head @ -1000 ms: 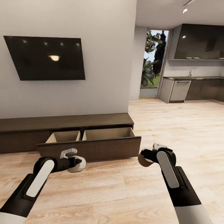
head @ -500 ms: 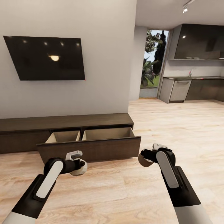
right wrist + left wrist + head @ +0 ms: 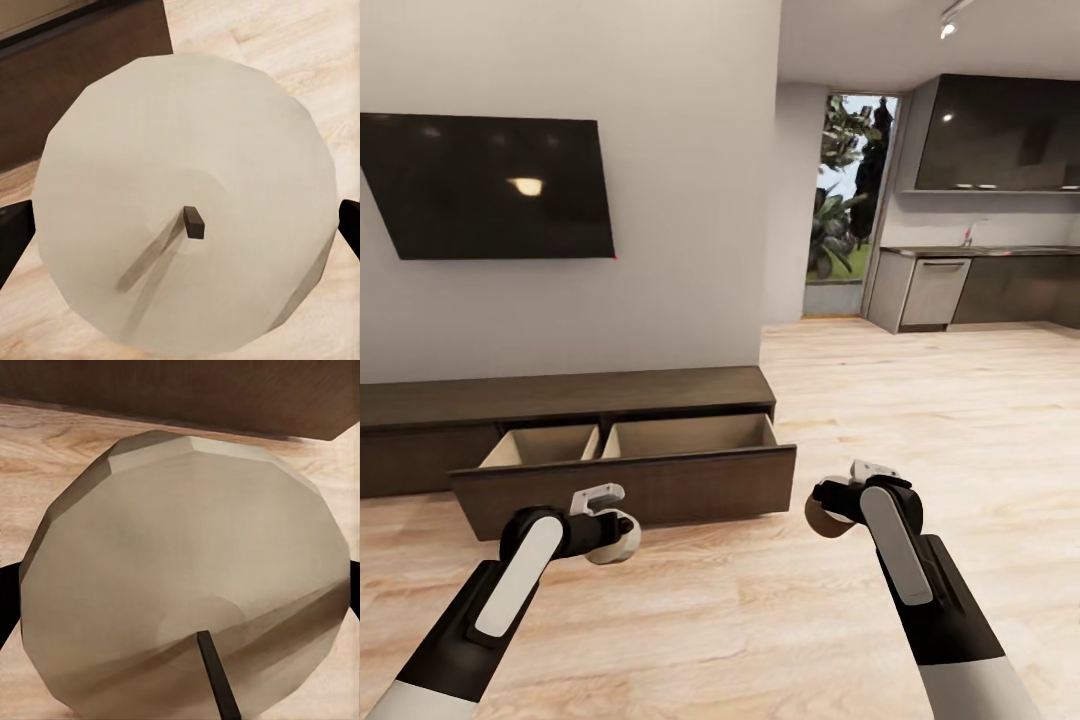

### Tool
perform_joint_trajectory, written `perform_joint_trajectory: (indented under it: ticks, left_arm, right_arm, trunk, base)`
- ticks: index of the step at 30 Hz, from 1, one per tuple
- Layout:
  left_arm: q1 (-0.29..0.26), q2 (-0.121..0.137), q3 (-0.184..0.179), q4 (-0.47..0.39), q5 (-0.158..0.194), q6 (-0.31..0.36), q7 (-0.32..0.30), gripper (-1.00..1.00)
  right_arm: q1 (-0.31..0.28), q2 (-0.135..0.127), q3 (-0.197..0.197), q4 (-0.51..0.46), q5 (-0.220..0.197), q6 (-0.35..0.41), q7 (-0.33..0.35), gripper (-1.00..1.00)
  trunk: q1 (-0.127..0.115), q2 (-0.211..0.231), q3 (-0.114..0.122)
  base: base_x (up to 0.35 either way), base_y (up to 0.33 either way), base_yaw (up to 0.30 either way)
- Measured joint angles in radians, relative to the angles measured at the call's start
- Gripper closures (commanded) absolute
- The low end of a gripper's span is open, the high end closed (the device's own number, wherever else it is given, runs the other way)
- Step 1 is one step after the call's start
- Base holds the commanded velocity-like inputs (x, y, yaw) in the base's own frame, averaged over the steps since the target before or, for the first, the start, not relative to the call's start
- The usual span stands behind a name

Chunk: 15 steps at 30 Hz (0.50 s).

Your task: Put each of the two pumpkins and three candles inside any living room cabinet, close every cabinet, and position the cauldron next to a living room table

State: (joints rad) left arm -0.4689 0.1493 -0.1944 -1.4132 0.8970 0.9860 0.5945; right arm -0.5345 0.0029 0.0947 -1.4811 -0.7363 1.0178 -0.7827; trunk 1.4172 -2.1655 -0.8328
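Head view: each claw grips a candle point(image 3: 610, 537) before the open cabinet point(image 3: 625, 480).

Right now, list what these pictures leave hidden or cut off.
- Head view: the pulled-out dark-brown wooden drawer hides its own floor behind its front panel; its contents cannot be told.
- Left wrist view: the beige faceted candle blocks the fingers.
- Right wrist view: the pale round candle does likewise.

Cabinet point(image 3: 620, 400): dark brown wood, matt, visible grain; pale beige interior. Floor point(image 3: 760, 620): light wood planks, faint sheen. Candles point(image 3: 187, 577) point(image 3: 187, 202): waxy beige, smooth, matt, faceted, dark wicks. Television point(image 3: 490, 185): glossy black, reflecting lights. Wall point(image 3: 680, 200): plain matt grey.
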Motion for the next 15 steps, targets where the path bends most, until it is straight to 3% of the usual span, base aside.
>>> perform_joint_trajectory:
  ticks: [5, 8, 15]
  left_arm:
    - [0.003, 0.002, 0.001, -0.027, 0.0, -0.001, 0.0, 1.0]
    - [0.032, 0.004, 0.005, -0.095, 0.002, 0.001, 0.0, 1.0]
    - [0.057, 0.005, 0.081, -0.139, 0.002, 0.002, -0.005, 1.0]
  right_arm:
    - [0.0, 0.001, 0.007, -0.013, -0.002, 0.006, 0.001, 1.0]
    - [0.0, 0.001, 0.038, -0.049, -0.003, 0.009, 0.001, 1.0]
    - [0.0, 0.002, 0.092, -0.067, -0.001, -0.002, 0.0, 1.0]
  trunk:
    - [0.0, 0.0, 0.0]
    - [0.0, 0.0, 0.0]
    - [0.0, 0.0, 0.0]
  base:
    - [0.005, -0.017, 0.0]
    - [0.001, -0.003, 0.0]
    - [0.0, 0.0, 0.0]
